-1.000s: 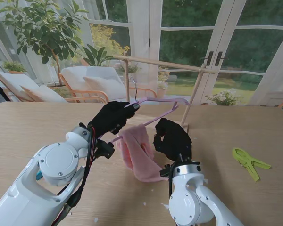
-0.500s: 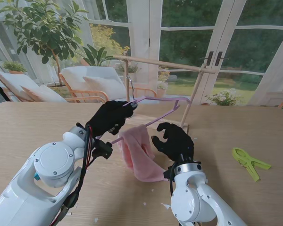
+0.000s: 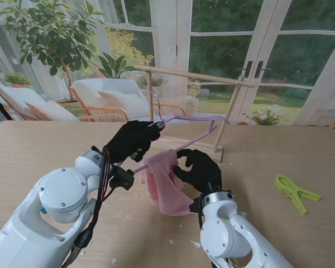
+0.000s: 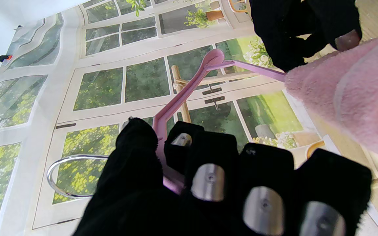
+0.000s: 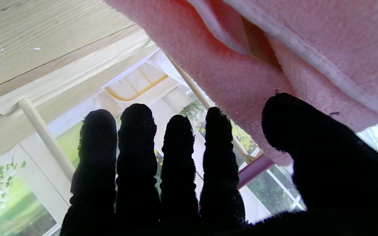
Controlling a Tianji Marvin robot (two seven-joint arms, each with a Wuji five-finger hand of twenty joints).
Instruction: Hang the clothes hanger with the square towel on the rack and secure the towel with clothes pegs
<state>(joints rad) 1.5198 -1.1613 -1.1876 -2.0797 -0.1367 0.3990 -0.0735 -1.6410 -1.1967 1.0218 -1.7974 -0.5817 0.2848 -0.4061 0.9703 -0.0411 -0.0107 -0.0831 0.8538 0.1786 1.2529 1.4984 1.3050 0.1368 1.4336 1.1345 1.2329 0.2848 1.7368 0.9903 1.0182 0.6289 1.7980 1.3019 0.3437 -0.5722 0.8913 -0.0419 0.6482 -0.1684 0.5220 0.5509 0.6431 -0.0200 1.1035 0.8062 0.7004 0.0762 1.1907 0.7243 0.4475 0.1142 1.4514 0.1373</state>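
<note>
- Nearest, right of centre: right hand (image 3: 199,169) at the pink towel (image 3: 163,181), fingers (image 5: 220,154) spread and straight in the wrist view, thumb against the cloth; nothing seen pinched, so read as open and touching.
- Towel draped over the lower bar of the purple hanger (image 3: 185,128), bunched toward its near-left end, lower corner sagging down to the counter (image 3: 279,223).
- Left of centre, slightly farther: left hand (image 3: 132,139) closed round the hanger's neck, metal hook (image 4: 65,177) poking out past the fingers (image 4: 210,177) toward the windows.
- Hanger's long axis running from near-left to far-right, far tip close by the rack's right leg.
- Farther still and higher: wooden rack (image 3: 196,76) rail, straight beyond the hook; probably a lift-and-reach for the left hand.
- Far right on the counter: green clothes peg (image 3: 295,192), well apart, nearer the right hand.
</note>
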